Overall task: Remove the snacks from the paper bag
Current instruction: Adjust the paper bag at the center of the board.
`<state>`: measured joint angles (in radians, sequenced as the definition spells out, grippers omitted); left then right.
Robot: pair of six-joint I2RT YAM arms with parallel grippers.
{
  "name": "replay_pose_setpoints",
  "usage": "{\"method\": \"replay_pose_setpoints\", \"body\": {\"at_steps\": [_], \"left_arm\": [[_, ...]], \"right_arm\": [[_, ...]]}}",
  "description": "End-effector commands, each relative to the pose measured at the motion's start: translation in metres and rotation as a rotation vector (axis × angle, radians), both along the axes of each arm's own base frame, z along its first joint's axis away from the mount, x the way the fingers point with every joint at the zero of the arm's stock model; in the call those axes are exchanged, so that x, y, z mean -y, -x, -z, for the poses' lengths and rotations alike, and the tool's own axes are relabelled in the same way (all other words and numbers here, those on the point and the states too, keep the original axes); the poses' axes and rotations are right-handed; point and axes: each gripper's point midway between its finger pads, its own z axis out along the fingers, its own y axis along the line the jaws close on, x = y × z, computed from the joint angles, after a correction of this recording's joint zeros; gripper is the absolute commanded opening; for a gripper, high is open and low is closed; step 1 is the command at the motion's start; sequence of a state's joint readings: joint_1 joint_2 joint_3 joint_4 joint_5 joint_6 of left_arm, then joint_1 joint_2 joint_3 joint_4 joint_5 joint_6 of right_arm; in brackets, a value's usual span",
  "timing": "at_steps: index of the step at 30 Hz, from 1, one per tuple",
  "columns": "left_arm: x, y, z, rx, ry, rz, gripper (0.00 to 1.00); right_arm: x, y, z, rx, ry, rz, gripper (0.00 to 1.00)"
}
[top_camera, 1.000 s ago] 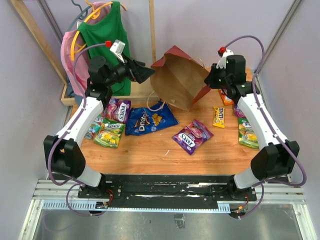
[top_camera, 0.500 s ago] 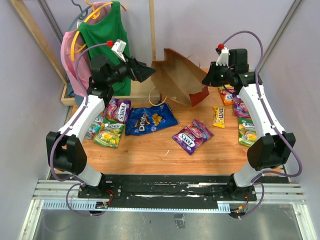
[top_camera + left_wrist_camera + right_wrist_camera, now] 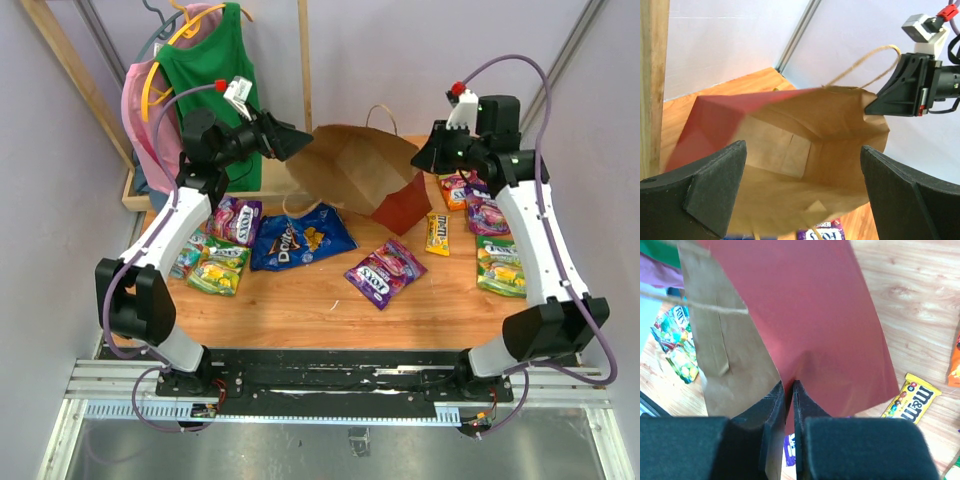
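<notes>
Wood table (image 3: 300, 305), snacks sit on it. Next biggest is the paper bag (image 3: 350, 170) at far centre: tipped on its side, red outside, kraft inside, mouth facing the left arm. 1 cord handle (image 3: 385, 112) loops up off its rim.

A green top (image 3: 213, 80) and a pink top (image 3: 135, 110) hang on the rack (image 3: 60, 75) far left, apart from the bag.

The right gripper (image 3: 422, 160) is pinched on the bag's right-hand wall; its wrist view shows both fingers pressed together on red paper. The left gripper (image 3: 300, 140) sits at the bag's left rim, fingers spread wide with the bag mouth framed between them. Can't tell if it touches the paper.

Snacks I can see lie out on the wood:
- The blue Doritos bag (image 3: 300, 238) is just in front of the bag's mouth.
- 1 purple candy bag (image 3: 385, 270) is mid-table, and another (image 3: 238, 220) is just beside the Doritos' left edge.
- A green-yellow packet (image 3: 218, 270) is nearer than that one, and a 2nd (image 3: 498, 268) lies under the right arm.
- A purple packet (image 3: 487, 215) and an orange packet (image 3: 452, 188) are also under the right arm.
- The yellow bar (image 3: 437, 233) is just beside the bag's red base.
</notes>
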<state>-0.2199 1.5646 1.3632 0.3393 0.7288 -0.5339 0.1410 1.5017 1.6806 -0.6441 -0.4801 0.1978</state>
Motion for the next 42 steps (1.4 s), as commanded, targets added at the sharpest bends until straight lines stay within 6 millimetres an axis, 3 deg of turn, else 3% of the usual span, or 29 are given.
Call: {"method": "replay_pose_setpoints", "body": {"at_steps": [1,6,12,21,23,26,29,34,42], "left_arm": [[0.002,0.001,-0.021,0.053,0.03,0.028,1.0],[0.004,-0.002,-0.018,0.038,0.031,0.034,1.0],[0.004,-0.004,-0.015,0.031,0.027,0.03,1.0],[0.005,-0.01,-0.01,0.016,0.02,0.031,1.0],[0.005,-0.011,-0.009,0.014,0.016,0.03,1.0],[0.005,-0.014,-0.007,0.01,0.011,0.029,1.0],[0.005,-0.016,-0.005,0.007,0.006,0.027,1.0],[0.004,-0.02,0.004,-0.011,0.001,0.018,1.0],[0.002,-0.027,0.022,-0.043,-0.029,-0.012,1.0]], "right_arm": [[0.011,-0.003,-0.026,0.075,-0.034,0.006,0.1],[0.014,-0.025,-0.003,0.0,-0.097,-0.012,0.08],[0.013,-0.05,0.008,-0.024,-0.134,-0.012,0.08],[0.011,-0.092,0.016,-0.047,-0.146,-0.02,0.21],[0.011,-0.101,0.019,-0.046,-0.137,-0.019,0.3],[0.017,-0.114,0.021,-0.045,-0.102,-0.009,0.59],[0.026,-0.122,0.009,-0.005,-0.061,0.022,0.99],[0.035,-0.121,-0.029,0.085,-0.059,0.05,0.98],[0.061,-0.103,-0.085,0.274,-0.02,0.198,0.98]]}}
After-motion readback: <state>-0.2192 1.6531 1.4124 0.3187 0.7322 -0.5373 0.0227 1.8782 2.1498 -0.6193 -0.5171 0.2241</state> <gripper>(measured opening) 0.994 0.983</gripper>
